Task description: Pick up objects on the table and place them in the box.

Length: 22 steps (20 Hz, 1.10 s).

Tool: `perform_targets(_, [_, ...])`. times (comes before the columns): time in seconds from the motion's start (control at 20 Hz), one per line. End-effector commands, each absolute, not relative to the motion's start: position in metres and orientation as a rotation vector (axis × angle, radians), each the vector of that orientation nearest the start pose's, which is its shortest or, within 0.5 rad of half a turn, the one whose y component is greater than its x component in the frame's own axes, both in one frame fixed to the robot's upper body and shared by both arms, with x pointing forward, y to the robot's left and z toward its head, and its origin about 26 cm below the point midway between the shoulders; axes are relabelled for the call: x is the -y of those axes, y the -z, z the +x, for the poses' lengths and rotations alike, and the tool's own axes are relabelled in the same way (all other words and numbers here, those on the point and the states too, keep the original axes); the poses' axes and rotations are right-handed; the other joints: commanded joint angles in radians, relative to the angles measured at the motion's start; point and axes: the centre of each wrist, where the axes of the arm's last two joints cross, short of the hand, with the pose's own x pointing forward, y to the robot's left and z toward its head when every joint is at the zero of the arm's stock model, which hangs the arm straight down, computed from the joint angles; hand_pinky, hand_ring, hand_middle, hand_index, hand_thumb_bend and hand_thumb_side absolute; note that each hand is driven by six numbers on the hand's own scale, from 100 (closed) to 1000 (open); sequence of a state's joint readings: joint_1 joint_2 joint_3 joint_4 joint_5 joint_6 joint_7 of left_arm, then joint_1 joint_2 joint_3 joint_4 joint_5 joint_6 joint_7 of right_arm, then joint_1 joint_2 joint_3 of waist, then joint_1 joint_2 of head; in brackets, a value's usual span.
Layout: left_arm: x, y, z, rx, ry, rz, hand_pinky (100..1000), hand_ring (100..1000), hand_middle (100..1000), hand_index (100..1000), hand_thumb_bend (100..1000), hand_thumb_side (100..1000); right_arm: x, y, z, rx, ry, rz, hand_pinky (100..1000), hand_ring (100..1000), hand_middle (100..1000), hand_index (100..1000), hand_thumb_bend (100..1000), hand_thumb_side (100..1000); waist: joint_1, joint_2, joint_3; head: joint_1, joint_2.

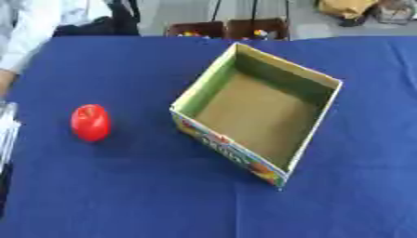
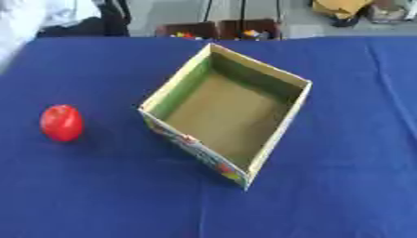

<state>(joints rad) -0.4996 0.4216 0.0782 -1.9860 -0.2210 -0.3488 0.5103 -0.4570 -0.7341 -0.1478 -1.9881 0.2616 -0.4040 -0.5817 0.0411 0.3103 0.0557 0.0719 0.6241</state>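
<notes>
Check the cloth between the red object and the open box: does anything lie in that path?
Nothing visible does. The red object stands alone on the blue cloth, left of the box; only the box's own near wall must be cleared.

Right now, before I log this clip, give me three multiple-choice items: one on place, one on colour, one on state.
1. Where is the red object relative to the box?
A. inside it
B. on the cloth to its left
C. behind it

2. What colour is the table cloth?
A. blue
B. green
C. white

3. What does the box hold?
A. several toys
B. the red object
C. nothing visible

Answers: 1 B, it lies apart from the box on the left. 2 A, blue all round. 3 C, only the bare brown floor shows.
</notes>
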Motion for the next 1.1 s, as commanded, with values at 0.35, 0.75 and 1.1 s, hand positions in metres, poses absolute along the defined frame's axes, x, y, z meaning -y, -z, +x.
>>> perform_targets(0.35, [-0.294,-0.289,0.302,-3.161,-0.057,-0.841,567,765,732,952,161,1000,0.332,-0.321,0.286,-2.917,0.248,0.964,732,753,757,838,100,1000,-0.007,-0.022,0.003,0.007,0.009])
perform_targets(0.75, [-0.323,-0.331,0.287,-3.061,-0.541,-1.362,540,752,737,956,198,1000,0.332,-0.317,0.286,-2.932,0.264,0.977,734,754,757,838,100,1000,0.005,-0.029,-0.002,0.011,0.011])
perform_targets(1.1, [-0.346,-0.345,0.303,-2.968,-1.175,-1.681,550,767,822,1000,340,1000,0.331,-0.316,0.287,-2.941,0.287,0.97,735,754,756,838,100,1000,0.012,-0.036,-0.015,0.019,0.012])
